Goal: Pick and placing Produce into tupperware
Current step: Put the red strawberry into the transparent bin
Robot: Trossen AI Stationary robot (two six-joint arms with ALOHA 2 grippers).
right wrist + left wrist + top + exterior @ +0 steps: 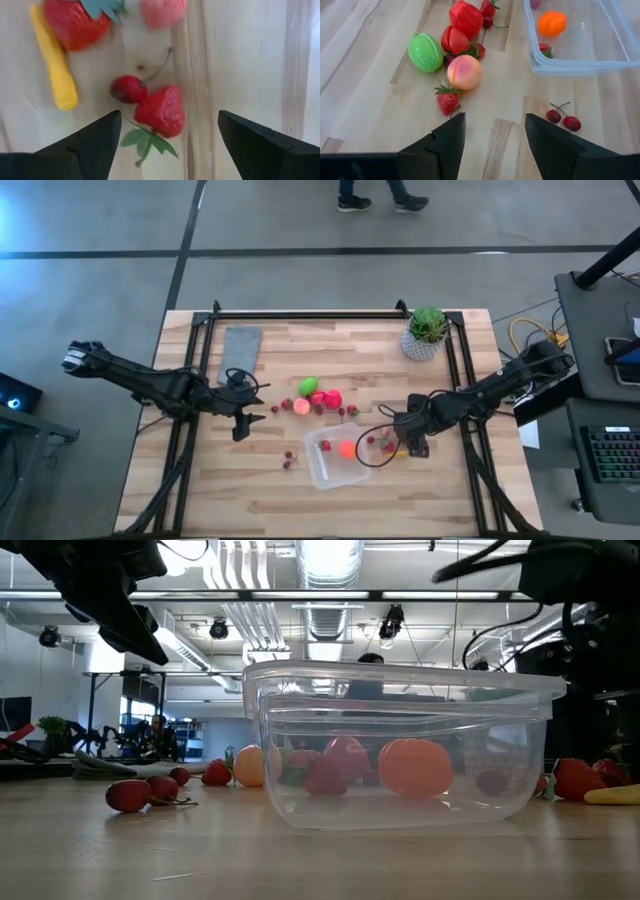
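My right gripper (167, 135) hangs wide open, empty, over a strawberry (160, 111) touching a cherry (128, 88) right of the tupperware (335, 470). I judge closing here could catch both. The left gripper (495, 137) waits half-open, empty.

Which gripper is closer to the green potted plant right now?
Right. The right gripper hovers beside the tupperware, on the same side of the table as the potted plant. The left gripper sits across the table, beyond the produce pile.

Bright, even overhead light falls on the pale surface (200, 490), leaving only soft, short shadows. In the low view ceiling lamps (330, 560) glare white, and the right wrist view is blurred.
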